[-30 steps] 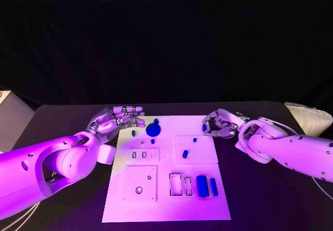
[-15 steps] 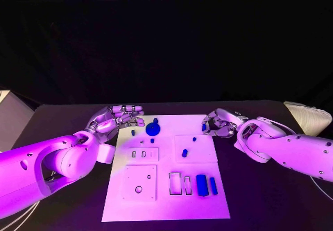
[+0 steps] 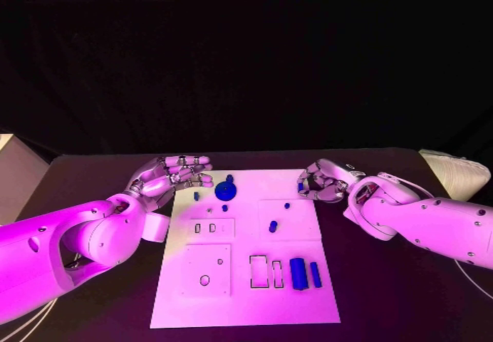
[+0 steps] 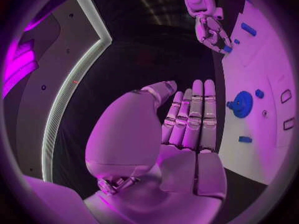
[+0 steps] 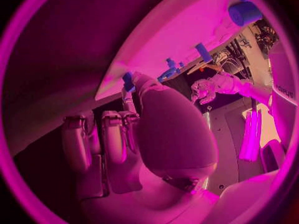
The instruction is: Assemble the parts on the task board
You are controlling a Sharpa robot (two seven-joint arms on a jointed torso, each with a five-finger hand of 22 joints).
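Note:
The white task board [image 3: 246, 299] lies in the middle of the black table. A round blue part [image 3: 226, 191] stands near its far edge, with small blue parts [image 3: 272, 226] scattered around it. Two blue bars [image 3: 298, 273] sit beside two empty slots [image 3: 259, 272] nearer me. My left hand [image 3: 174, 174] hovers at the board's far left corner and holds nothing; its fingers [image 4: 193, 114] are stretched out side by side. At the far right edge, my right hand [image 3: 327, 182] pinches a small blue part [image 3: 302, 187] at its fingertips [image 5: 127, 79].
A pale bundle [image 3: 454, 174] lies at the table's right edge and a pale box [image 3: 8, 171] at its left edge. Bare black table borders the board on both sides and in front.

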